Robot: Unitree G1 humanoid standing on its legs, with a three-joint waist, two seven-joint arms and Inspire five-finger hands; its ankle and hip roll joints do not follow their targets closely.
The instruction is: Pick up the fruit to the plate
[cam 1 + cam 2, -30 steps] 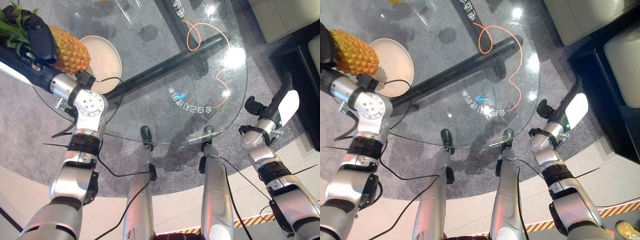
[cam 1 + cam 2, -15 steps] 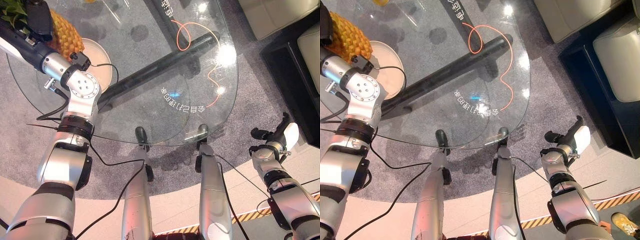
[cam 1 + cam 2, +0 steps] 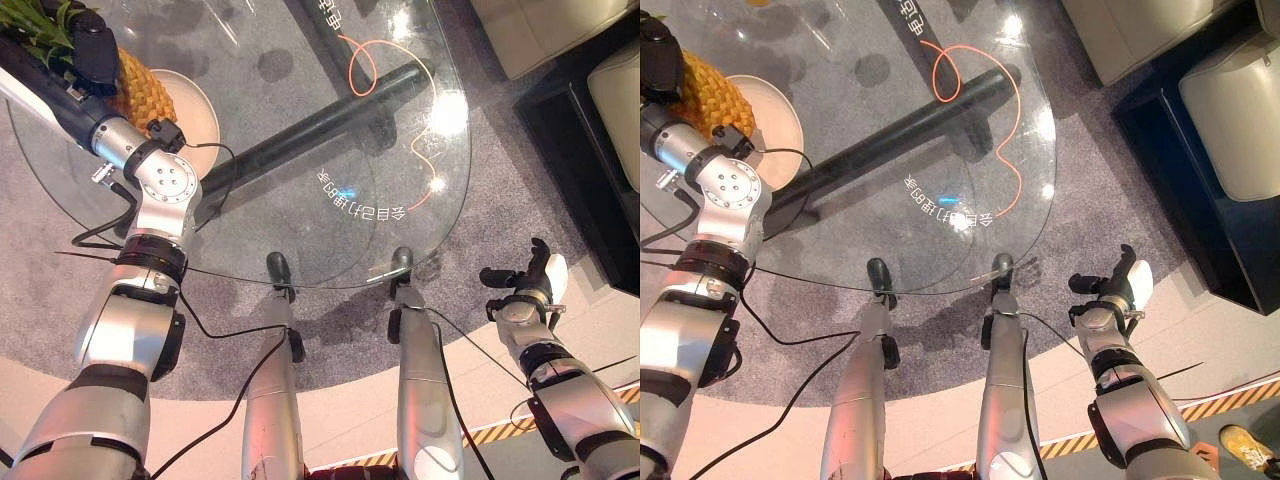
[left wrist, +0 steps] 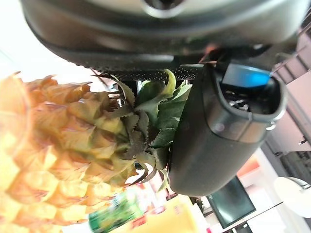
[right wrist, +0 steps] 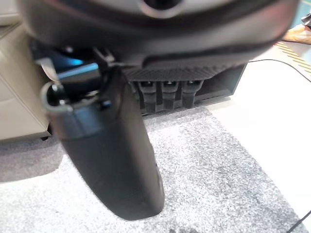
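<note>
Left hand (image 3: 85, 55) closed on pineapple's leafy crown, thumb clamped on leaves in wrist view. Pineapple sits over cream plate (image 3: 200, 115) at far left of glass table (image 3: 330, 130); can't tell if resting on it or just above. Plate otherwise bare. Right hand (image 3: 1125, 285) off table's right edge, over grey carpet (image 3: 1110, 200), fingers relaxed, holding nothing.

Head stereo downward; wrist cameras close.

Pineapple (image 3: 140, 92) partly hidden behind left hand (image 3: 92, 52); plate (image 3: 200, 115) half covered.
</note>
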